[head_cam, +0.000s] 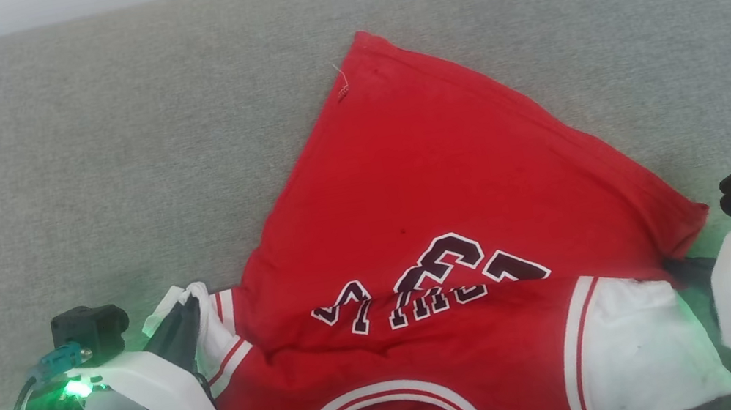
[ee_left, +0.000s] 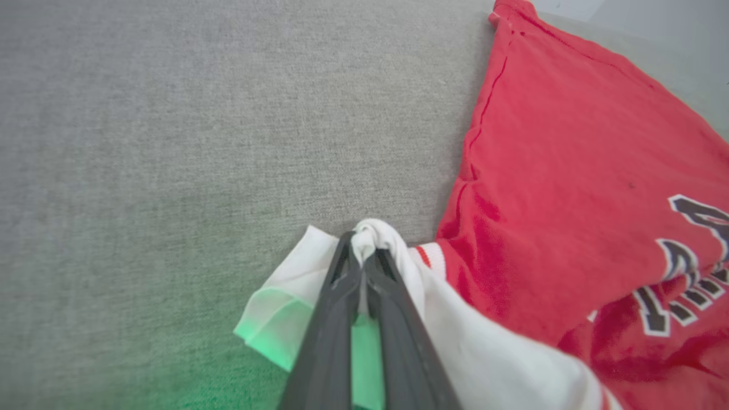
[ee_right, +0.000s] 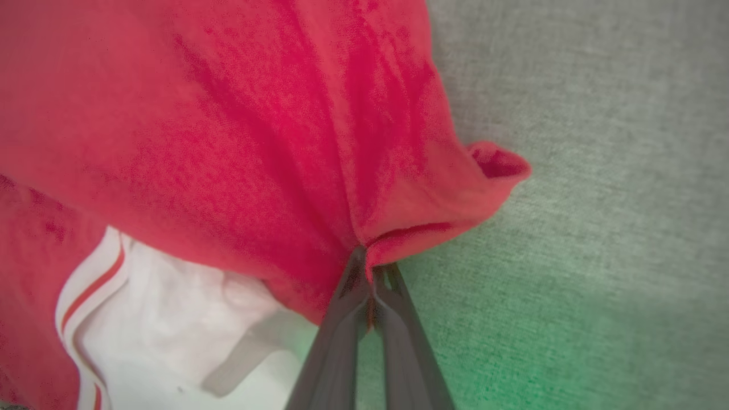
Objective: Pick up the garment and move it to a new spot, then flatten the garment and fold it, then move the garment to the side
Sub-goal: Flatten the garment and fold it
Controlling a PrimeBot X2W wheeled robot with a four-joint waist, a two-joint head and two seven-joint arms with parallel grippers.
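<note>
The garment point(head_cam: 435, 178), a red jersey T-shirt with white sleeves and dark white-outlined lettering, lies on the grey fabric surface, its lower part folded over the chest so one corner points away from me. My left gripper point(head_cam: 184, 311) is shut on a white sleeve at the garment's left edge; the left wrist view shows its tips point(ee_left: 362, 256) pinching bunched white cloth point(ee_left: 373, 233). My right gripper point(head_cam: 680, 267) is shut on red cloth at the garment's right corner, seen as the tips point(ee_right: 369, 267) clamping a red fold point(ee_right: 421, 228). A white sleeve point(ee_right: 171, 319) lies under that fold.
Grey woven upholstery point(head_cam: 67, 151) spreads on all sides of the garment, wide to the left and beyond it. Its far edge point(head_cam: 153, 3) meets a pale background. A loose pale thread point(head_cam: 342, 83) sits by the far corner. Green light from my wrists tints the cloth near both grippers.
</note>
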